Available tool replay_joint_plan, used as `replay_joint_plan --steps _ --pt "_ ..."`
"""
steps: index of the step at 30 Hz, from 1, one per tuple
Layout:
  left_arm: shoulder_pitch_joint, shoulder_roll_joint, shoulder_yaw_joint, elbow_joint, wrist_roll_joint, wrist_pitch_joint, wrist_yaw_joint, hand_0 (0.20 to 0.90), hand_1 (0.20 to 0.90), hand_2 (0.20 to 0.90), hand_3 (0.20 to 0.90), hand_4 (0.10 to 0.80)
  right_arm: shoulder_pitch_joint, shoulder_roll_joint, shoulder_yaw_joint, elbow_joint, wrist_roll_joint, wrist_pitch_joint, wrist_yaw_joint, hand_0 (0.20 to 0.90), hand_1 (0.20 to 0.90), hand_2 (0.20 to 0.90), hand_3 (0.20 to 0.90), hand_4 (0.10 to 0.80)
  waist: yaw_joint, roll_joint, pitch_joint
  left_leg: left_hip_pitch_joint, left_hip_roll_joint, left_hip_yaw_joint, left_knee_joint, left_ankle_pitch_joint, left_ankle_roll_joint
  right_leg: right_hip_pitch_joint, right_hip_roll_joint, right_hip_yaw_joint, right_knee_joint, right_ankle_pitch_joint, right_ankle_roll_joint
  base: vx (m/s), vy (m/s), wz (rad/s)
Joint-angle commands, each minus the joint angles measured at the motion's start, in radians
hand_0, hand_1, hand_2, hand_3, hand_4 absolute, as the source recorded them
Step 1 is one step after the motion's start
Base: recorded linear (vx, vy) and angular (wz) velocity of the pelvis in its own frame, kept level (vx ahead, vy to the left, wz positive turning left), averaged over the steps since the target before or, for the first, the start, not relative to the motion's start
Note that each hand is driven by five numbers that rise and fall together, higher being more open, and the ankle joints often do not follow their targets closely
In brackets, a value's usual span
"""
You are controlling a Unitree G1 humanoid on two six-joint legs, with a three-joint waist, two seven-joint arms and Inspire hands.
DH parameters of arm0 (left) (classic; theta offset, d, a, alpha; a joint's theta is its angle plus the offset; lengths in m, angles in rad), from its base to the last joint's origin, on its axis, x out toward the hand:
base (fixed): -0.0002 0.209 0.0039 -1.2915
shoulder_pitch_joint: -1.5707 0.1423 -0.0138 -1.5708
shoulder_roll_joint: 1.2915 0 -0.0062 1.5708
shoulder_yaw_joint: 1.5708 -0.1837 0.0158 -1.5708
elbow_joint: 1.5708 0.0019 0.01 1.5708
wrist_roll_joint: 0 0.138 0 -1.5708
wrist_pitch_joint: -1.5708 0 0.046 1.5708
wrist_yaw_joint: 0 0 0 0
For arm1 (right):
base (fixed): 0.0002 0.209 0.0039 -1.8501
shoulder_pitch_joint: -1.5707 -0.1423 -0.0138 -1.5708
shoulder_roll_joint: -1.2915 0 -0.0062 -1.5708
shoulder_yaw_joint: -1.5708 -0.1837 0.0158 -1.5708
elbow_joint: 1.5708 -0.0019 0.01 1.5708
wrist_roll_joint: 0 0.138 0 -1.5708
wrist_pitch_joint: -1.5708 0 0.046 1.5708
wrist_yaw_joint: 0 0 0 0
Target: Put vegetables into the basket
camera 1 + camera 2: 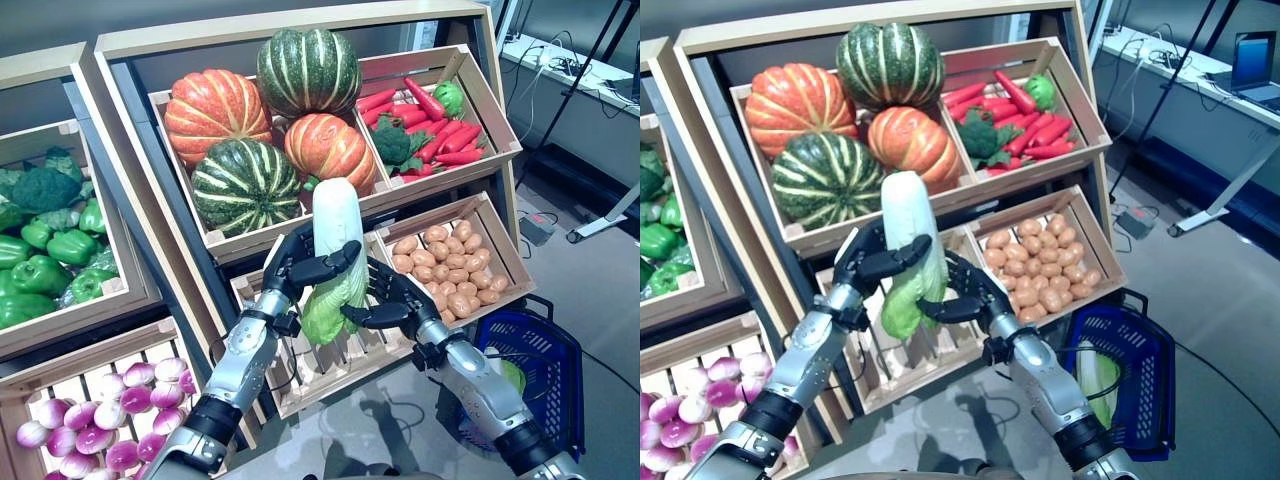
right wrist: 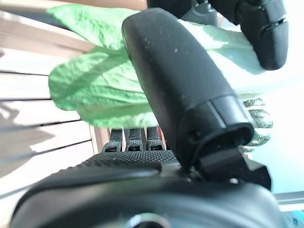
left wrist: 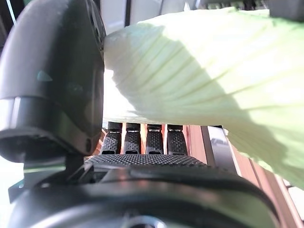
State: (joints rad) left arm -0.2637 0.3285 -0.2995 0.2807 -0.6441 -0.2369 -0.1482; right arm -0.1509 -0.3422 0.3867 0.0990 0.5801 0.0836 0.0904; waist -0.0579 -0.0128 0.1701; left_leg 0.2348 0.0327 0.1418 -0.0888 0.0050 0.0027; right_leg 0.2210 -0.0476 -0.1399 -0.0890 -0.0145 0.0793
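Note:
A long pale-green napa cabbage [image 1: 337, 215] stands upright in the air in front of the wooden stand, white stem up, leafy end down. My left hand [image 1: 295, 265] is curled round its middle from the left; the left wrist view shows its thumb [image 3: 52, 85] against the cabbage [image 3: 199, 71]. My right hand [image 1: 400, 295] is open at the leafy lower end, on the right; its thumb [image 2: 180, 85] lies over the leaves [image 2: 95, 85]. The blue basket [image 1: 555, 330] stands on the floor at the lower right, below my right arm. Another pale-green cabbage [image 1: 1098, 375] lies in the basket.
The wooden stand [image 1: 120, 45] with its crates rises right behind both hands. A slatted crate [image 1: 300, 370] juts out under the cabbage. Grey floor [image 1: 600, 300] spreads to the right of the basket, with a table leg [image 1: 605, 222] farther back.

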Motion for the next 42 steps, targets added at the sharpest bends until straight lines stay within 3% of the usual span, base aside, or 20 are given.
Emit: replay_joint_plan --steps 1,5,11,21,22,23,42 --pt "-0.108 -0.047 -0.046 -0.072 -0.150 -0.049 -0.201 0.300 0.300 0.300 0.300 0.400 -0.112 0.078 0.007 0.015 0.113 -0.069 0.155 0.900 0.900 0.900 0.900 0.800 0.013 -0.007 -0.088 0.012 -0.034 -0.005 0.002 -0.114 0.018 0.016 0.018 -0.001 0.002 -0.048 -0.045 0.000 0.000 0.00" --pt "-0.118 -0.052 -0.068 -0.050 -0.235 0.051 -0.367 0.300 0.300 0.300 0.300 0.400 -0.164 0.068 -0.011 0.026 0.215 -0.067 0.278 0.900 0.900 0.900 0.900 0.800 0.017 -0.010 -0.093 0.018 -0.031 -0.002 0.002 -0.118 0.015 0.021 0.018 -0.004 0.002 -0.047 -0.045 0.000 0.000 0.00" --pt "-0.121 -0.040 -0.080 0.002 -0.292 0.138 -0.524 0.300 0.300 0.300 0.300 0.400 -0.256 0.016 -0.078 0.062 0.332 -0.066 0.386 0.900 0.900 0.900 0.900 0.800 0.022 -0.013 -0.105 0.018 -0.031 -0.006 0.002 -0.125 0.016 0.019 0.019 -0.006 0.002 -0.046 -0.043 0.005 -0.002 0.00" --pt "-0.108 -0.071 -0.078 0.111 -0.347 0.217 -0.666 0.300 0.300 0.300 0.300 0.400 -0.331 -0.009 -0.121 0.098 0.387 -0.058 0.464 0.900 0.900 0.900 0.900 0.800 0.022 -0.017 -0.115 0.011 -0.033 -0.009 0.002 -0.131 0.020 0.013 0.019 0.000 0.002 -0.050 -0.044 0.000 0.000 0.00" --pt "-0.106 -0.077 -0.077 0.122 -0.345 0.217 -0.667 0.300 0.300 0.300 0.300 0.400 -0.333 -0.007 -0.122 0.100 0.392 -0.061 0.462 0.665 0.665 0.665 0.665 0.643 0.022 -0.017 -0.115 0.011 -0.033 -0.009 0.002 -0.131 0.020 0.012 0.019 0.001 0.002 -0.050 -0.044 0.000 0.000 0.00" --pt "-0.106 -0.081 -0.076 0.135 -0.338 0.215 -0.670 0.300 0.300 0.300 0.300 0.400 -0.335 -0.003 -0.124 0.099 0.396 -0.061 0.460 0.300 0.300 0.300 0.300 0.400 0.021 -0.018 -0.116 0.011 -0.033 -0.009 0.002 -0.131 0.021 0.012 0.019 0.001 0.002 -0.050 -0.044 0.000 0.000 0.00" --pt "-0.086 -0.083 -0.062 0.184 -0.300 0.208 -0.672 0.300 0.300 0.300 0.300 0.400 -0.328 0.004 -0.148 0.091 0.370 -0.069 0.406 0.300 0.300 0.300 0.300 0.400 0.012 -0.017 -0.113 0.012 -0.026 0.003 0.002 -0.127 0.021 0.008 0.019 0.014 0.002 -0.048 -0.046 0.000 0.000 0.00"
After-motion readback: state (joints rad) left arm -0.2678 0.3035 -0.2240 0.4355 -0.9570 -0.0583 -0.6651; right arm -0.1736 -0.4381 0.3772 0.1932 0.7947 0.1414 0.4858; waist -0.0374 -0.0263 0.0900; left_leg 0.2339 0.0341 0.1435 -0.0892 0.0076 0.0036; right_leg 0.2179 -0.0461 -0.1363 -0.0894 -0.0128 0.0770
